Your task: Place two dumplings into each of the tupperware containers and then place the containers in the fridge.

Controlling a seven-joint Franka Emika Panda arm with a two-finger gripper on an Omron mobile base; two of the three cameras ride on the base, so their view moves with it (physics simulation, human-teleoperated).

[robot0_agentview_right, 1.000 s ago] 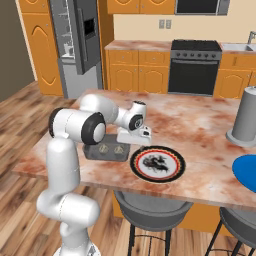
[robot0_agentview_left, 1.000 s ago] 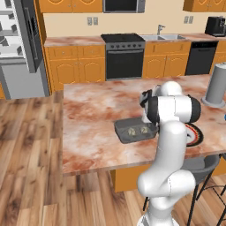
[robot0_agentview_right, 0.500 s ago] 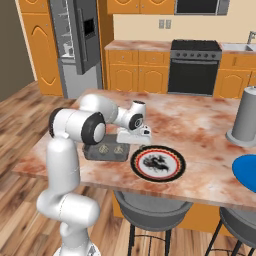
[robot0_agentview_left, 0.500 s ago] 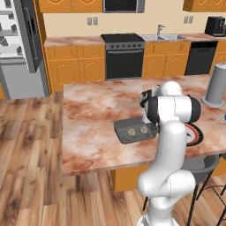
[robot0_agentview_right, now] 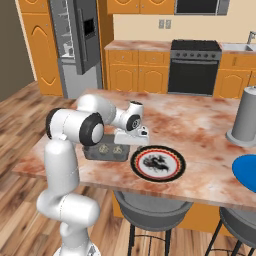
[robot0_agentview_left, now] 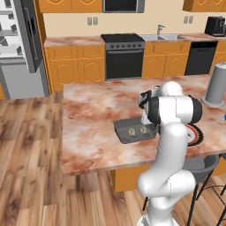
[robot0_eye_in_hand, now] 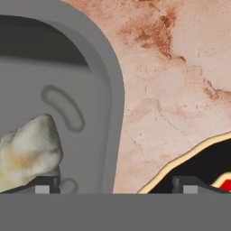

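2 rear views, 1 close hand view

A rendered home kitchen: orange wooden cabinets (robot0_agentview_left: 77, 70) line the wall well beyond the claw (robot0_agentview_right: 131, 136), which hangs over a marble-patterned island counter (robot0_agentview_left: 92, 114). A black oven (robot0_agentview_left: 124, 59) under a cooktop stands behind the island, with a sink (robot0_agentview_left: 164, 37) and black dishwasher (robot0_agentview_left: 200, 57) farther along. A silver-grey fridge (robot0_agentview_right: 80, 42) stands open far off to one side. Bar stools (robot0_agentview_right: 150, 212) sit below the counter's near edge, on plank flooring (robot0_agentview_left: 31, 145).
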